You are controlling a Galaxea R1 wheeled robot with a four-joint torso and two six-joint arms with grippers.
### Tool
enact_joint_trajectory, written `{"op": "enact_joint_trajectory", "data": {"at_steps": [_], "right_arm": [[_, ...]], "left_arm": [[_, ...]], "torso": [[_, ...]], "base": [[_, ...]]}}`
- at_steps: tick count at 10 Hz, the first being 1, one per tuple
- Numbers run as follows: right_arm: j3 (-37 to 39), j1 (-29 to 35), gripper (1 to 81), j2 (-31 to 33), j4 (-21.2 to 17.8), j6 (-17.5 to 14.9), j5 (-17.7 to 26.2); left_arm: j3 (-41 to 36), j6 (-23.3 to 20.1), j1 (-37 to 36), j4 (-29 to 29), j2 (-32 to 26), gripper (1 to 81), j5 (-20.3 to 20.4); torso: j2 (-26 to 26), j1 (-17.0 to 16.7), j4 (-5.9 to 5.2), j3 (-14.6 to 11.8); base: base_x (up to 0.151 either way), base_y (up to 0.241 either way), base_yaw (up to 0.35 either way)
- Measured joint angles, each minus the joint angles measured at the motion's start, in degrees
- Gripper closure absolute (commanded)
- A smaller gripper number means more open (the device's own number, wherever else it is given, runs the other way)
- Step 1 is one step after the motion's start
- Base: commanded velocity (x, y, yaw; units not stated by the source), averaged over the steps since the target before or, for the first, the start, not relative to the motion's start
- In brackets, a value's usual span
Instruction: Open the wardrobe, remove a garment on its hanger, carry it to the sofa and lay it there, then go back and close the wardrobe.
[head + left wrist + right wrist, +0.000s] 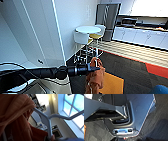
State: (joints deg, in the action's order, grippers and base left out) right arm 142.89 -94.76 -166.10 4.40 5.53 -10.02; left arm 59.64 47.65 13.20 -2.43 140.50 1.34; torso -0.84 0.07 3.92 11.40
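Orange cloth, the garment (95,76), is hanging on a white hanger (48,120) out in front of the left gripper (96,67), which is clamping the hanger tight. It is dangling over dark carpet (125,67), near a round white table (88,29). I cannot tell how the right gripper's fingers are sitting.

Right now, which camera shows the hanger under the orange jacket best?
The left wrist view: the pale grey-white hanger shows close up, its arm running under the bright orange jacket. The head view shows mostly the room, with the hanging jacket small. The right wrist view looks at dark floor.
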Motion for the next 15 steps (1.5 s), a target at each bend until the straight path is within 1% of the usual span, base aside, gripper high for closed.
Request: {"op": "enact_joint_trajectory", "data": {"at_steps": [15], "right_arm": [[0.48,0.18,1.0,-0.28,-0.09,0.0,-0.04]], "left_arm": [[-0.74,0.09,0.0,-1.01,0.05,81.1,-0.07]], "torso": [[0.0,-0.02,0.0,0.0]], "base": [[0.0,0.0,-0.203]]}}
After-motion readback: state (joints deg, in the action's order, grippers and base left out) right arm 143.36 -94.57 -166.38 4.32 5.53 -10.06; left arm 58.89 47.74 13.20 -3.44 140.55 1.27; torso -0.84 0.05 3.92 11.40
